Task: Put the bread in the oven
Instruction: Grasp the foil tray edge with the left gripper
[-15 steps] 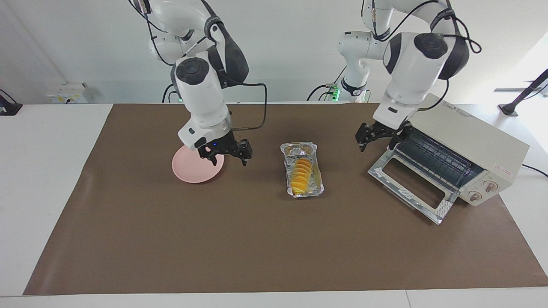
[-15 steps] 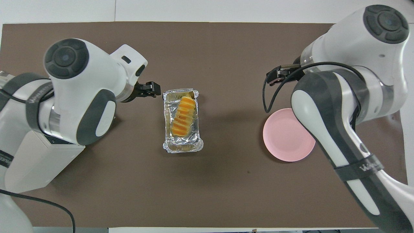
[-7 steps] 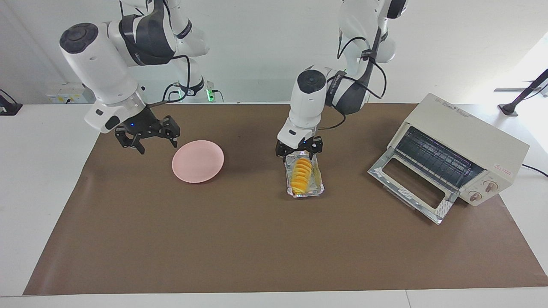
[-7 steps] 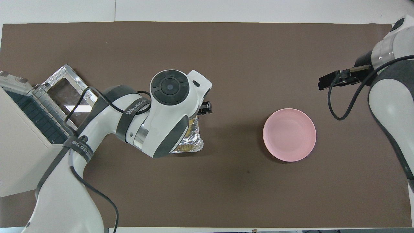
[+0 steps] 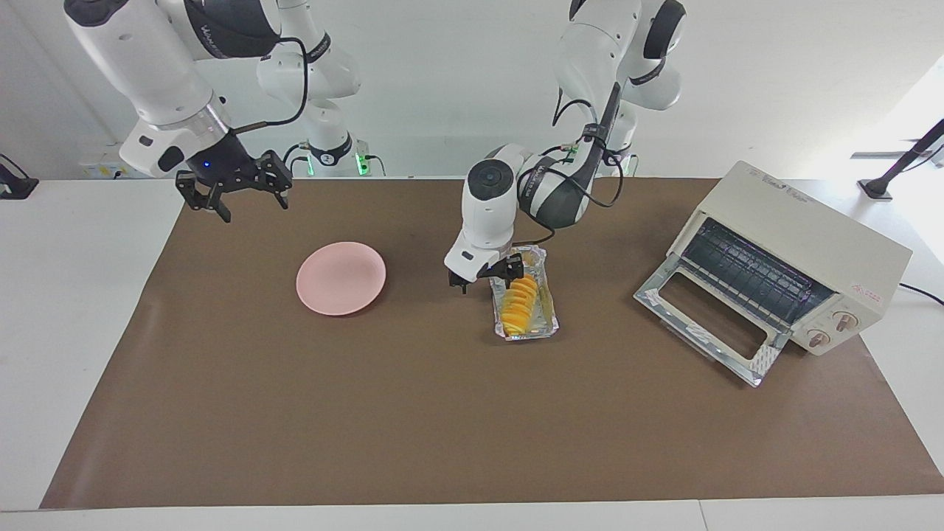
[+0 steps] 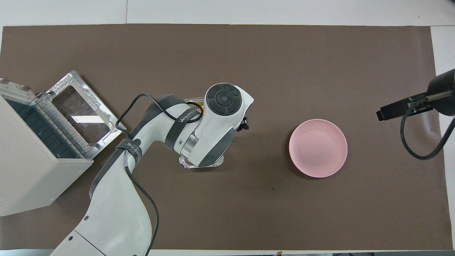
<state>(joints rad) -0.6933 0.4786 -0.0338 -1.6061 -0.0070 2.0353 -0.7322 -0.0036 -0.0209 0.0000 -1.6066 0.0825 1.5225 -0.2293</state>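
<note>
Left tool down at foil tray, released, straddling its rim beside bread. Right tool raised, released, over surface edge, waiting.

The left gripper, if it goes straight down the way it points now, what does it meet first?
Most likely the foil tray: the open left gripper hangs over its wall toward the right arm's end, one finger by the bread. Depth is unclear.
</note>
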